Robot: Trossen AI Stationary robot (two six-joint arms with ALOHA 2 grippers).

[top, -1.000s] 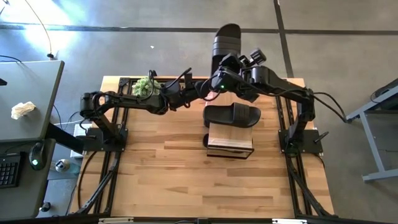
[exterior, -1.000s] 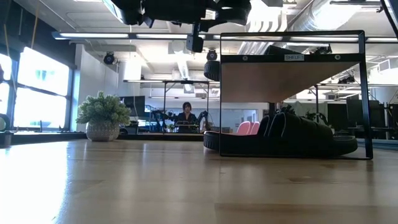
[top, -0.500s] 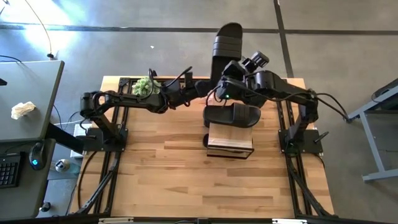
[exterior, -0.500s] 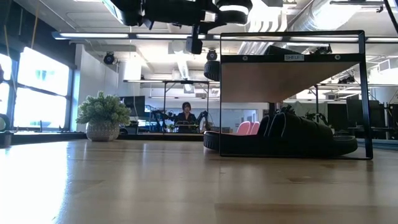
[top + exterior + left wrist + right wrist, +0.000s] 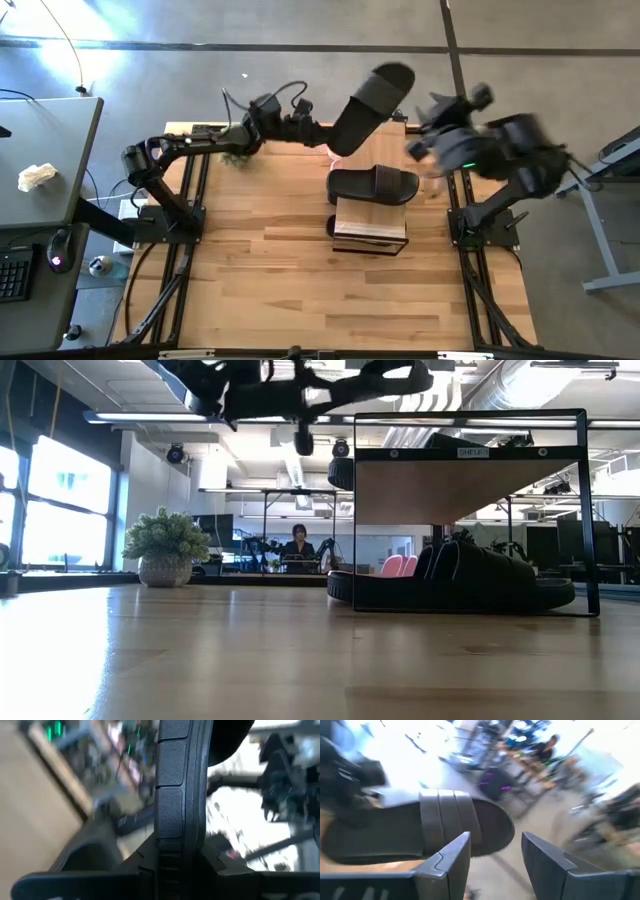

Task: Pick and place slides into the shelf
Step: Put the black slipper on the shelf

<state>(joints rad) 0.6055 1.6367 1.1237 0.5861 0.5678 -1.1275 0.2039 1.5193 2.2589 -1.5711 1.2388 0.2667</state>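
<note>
Your left gripper (image 5: 322,131) clamps a black slide (image 5: 371,95) aloft past the table's far edge; shelf (image 5: 370,224) lies nearer you. Right gripper (image 5: 492,855) looks open, probably empty

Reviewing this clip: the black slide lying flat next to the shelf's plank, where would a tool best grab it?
Probably by its wide strap, coming down from above. The black slide lies sole-down, lengthwise across the high view, so the arched strap stands proud and leaves an opening for one finger, while the sole's rim sits low against the surface.
</note>
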